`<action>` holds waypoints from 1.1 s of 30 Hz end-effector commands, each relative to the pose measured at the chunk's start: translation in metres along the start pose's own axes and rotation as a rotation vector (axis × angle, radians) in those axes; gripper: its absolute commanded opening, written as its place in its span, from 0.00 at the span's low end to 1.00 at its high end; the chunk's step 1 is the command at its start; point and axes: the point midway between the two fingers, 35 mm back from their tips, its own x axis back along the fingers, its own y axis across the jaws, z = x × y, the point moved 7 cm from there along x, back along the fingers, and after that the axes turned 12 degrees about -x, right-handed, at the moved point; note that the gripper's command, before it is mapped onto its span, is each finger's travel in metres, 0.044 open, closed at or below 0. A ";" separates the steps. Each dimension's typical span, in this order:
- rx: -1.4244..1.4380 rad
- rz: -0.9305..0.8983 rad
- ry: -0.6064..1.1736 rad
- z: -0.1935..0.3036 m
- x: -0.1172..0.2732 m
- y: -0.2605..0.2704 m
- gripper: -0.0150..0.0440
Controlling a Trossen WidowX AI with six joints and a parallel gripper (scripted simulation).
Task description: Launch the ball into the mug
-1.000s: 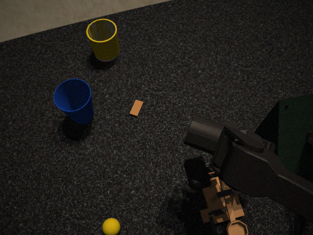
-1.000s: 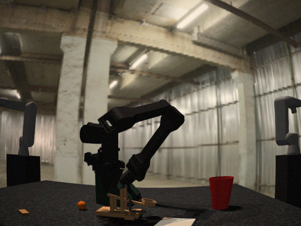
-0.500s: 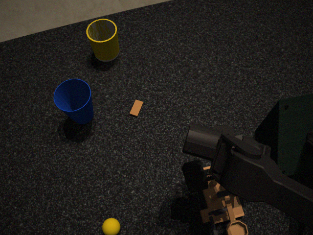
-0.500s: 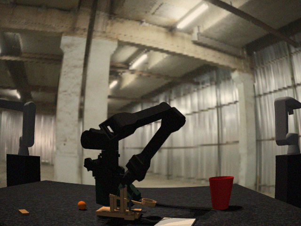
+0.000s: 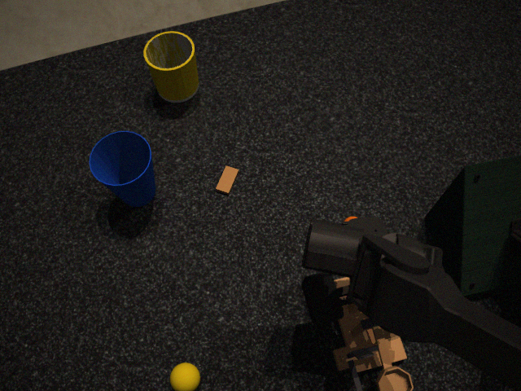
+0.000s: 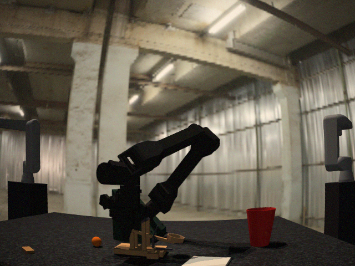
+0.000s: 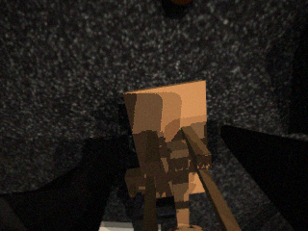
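The yellow mug (image 5: 177,84) stands upright near the far table edge. The wooden catapult (image 5: 391,349) (image 6: 128,249) (image 7: 192,98) stands on the table under the arm. Its round cup (image 5: 395,380) (image 6: 175,238) looks empty. My gripper (image 7: 168,139) is open and empty, with its fingers on either side of the catapult's frame in the wrist view. Its tips are hard to make out in the top and exterior views. An orange ball (image 5: 351,217) (image 6: 96,241) (image 7: 179,1) lies on the table beyond the catapult's base. A yellow ball (image 5: 185,376) lies farther off.
A blue cup (image 5: 141,186) stands near the yellow mug. A small wooden block (image 5: 227,179) (image 6: 28,249) lies flat. A red cup (image 6: 260,227) stands to the right in the exterior view. A pale flat panel (image 6: 209,261) lies by the catapult. A dark green stand (image 5: 488,227) is behind the arm.
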 end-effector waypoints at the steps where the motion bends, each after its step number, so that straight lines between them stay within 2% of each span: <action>1: -0.012 0.010 0.009 0.000 -0.009 -0.002 1.00; 9: -0.012 0.010 0.010 0.000 -0.014 -0.003 1.00; 20: 0.000 0.003 0.002 0.000 -0.011 -0.001 0.51; 26: 0.000 0.003 0.002 0.000 -0.011 -0.001 0.44; 27: 0.000 0.003 0.002 0.000 -0.008 -0.001 0.40; 30: -0.003 0.005 -0.001 -0.001 0.028 -0.001 0.26; 33: -0.003 0.006 0.000 0.000 0.039 -0.002 0.25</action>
